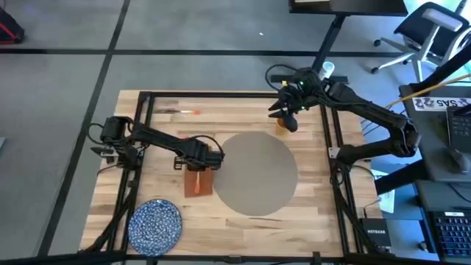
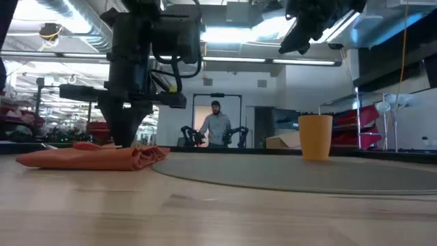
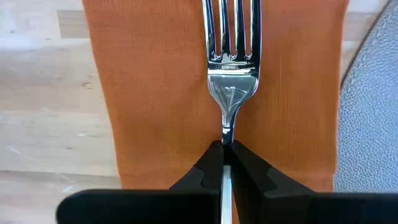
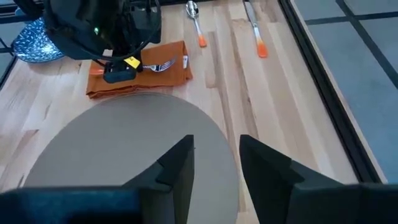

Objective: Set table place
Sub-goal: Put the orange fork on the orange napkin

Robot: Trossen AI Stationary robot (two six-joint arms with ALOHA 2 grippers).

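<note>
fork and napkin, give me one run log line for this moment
left gripper: shut on fork, over napkin | right gripper: open, above placemat far edge near cup | plate: off placemat

The light wooden plank table (image 1: 243, 221) bears a round grey-beige placemat (image 1: 254, 174), rust-red napkin (image 1: 197, 182), blue speckled plate (image 1: 155, 223), orange cup (image 2: 315, 137), and what seem two orange-handled utensils (image 4: 260, 45).
</note>
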